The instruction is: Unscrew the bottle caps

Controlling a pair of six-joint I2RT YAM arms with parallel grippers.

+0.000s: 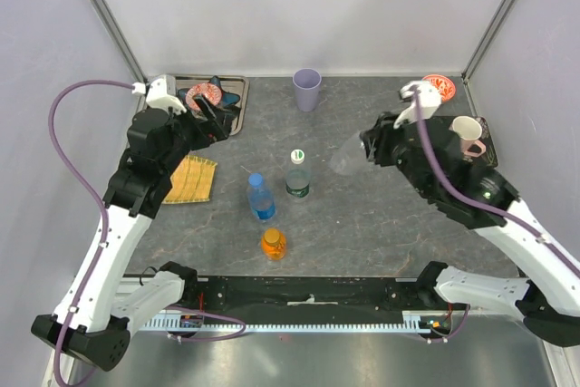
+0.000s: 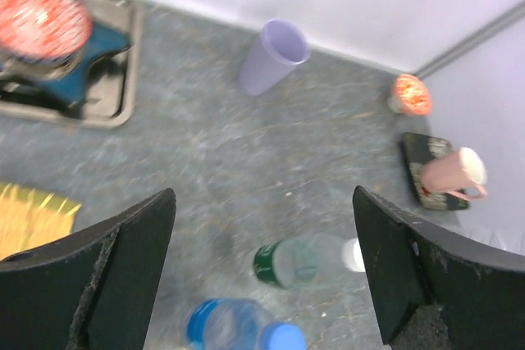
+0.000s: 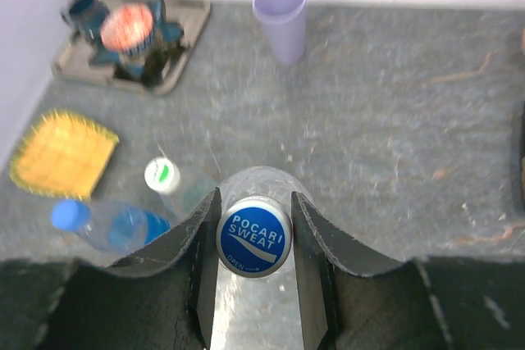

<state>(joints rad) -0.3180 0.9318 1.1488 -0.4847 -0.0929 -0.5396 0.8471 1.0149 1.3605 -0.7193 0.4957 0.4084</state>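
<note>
The blue cap (image 3: 254,235) reads "OPSWCAR", with a white swoosh beneath it, and only the right wrist view shows that print. It sits on the plain clear bottle (image 1: 347,157), which the right gripper (image 3: 255,198) clamps at the cap end. The bottle is held off the table (image 1: 381,215), tipped toward the left, right of centre.

From above, the other three bottles stand capped near the middle, their labels too small to read. The green-label bottle (image 1: 297,176) carries a white-and-green cap (image 3: 162,175), the blue-label bottle (image 1: 261,198) is just near-left of it, and the orange bottle (image 1: 274,243) stands nearest.

The left gripper (image 2: 262,198) hangs at far left, jaws spread wide, holding nothing. Its camera catches the pink mug (image 2: 454,171) at the right. The purple cup (image 1: 307,88) stands far centre.
</note>
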